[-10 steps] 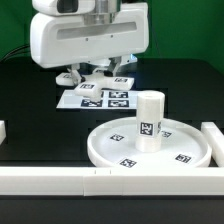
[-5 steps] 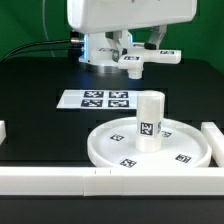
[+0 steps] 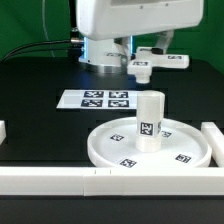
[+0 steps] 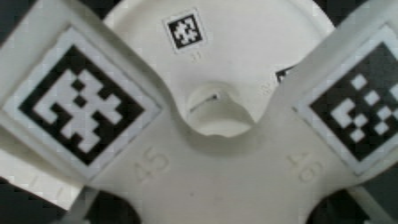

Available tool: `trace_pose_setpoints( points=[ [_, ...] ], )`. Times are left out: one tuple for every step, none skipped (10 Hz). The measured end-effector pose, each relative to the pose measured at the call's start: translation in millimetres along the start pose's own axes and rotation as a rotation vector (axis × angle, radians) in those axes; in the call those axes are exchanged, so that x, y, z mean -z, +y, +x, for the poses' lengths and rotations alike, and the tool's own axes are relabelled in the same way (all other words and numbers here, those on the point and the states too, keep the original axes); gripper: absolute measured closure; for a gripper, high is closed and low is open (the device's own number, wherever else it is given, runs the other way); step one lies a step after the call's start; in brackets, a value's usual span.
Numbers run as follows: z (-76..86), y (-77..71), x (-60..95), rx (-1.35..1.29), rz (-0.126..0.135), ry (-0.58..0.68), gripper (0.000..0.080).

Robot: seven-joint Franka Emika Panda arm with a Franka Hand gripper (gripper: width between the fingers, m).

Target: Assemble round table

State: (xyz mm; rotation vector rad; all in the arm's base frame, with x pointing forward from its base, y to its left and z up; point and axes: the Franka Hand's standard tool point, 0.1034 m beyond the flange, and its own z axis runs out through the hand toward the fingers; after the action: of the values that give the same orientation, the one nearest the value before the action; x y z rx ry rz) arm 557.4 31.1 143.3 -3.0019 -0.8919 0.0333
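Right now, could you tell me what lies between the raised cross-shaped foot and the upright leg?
Nothing lies there. The exterior view shows only a bare gap between the cross-shaped foot above and the leg below.

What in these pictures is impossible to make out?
- Exterior view: the middle of the round disc, hidden by the leg standing on it; whether the leg is fastened cannot be told.
- Exterior view: how the hand grips the cross-shaped foot; too small, and tucked under the arm.
- Wrist view: the foot's tips, cut off by the edges; the foot fills the picture and hides the table.
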Motion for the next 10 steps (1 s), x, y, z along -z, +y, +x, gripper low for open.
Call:
trace_pose_setpoints(
  points=[
    [5.8, -2.7, -1.6, 0.008, 0.001, 0.001, 0.0356],
    [7.4, -4.3, -5.2, 0.011, 0.004, -0.002, 0.0356],
    [8.2, -4.9, -8.6, 0.013, 0.007, -0.006, 0.0356],
    [7.4, -4.6, -12.0, 0.013, 0.008, -0.009, 0.0356],
    [5.9, -4.3, -16.0, 0.013, 0.011, -0.015, 0.0356],
    [5.3, -5.2, -18.9, 0.013, 0.013, -0.020, 0.0356],
    [5.2, -5.1, -19.5, 0.013, 0.012, -0.019, 0.0356],
    [5.1, -4.4, -19.4, 0.013, 0.012, -0.018, 0.0356],
    [5.1, -4.4, -19.4, 0.013, 0.011, -0.018, 0.0356],
    [5.4, -4.2, -19.5, 0.013, 0.011, -0.017, 0.0356]
  ],
)
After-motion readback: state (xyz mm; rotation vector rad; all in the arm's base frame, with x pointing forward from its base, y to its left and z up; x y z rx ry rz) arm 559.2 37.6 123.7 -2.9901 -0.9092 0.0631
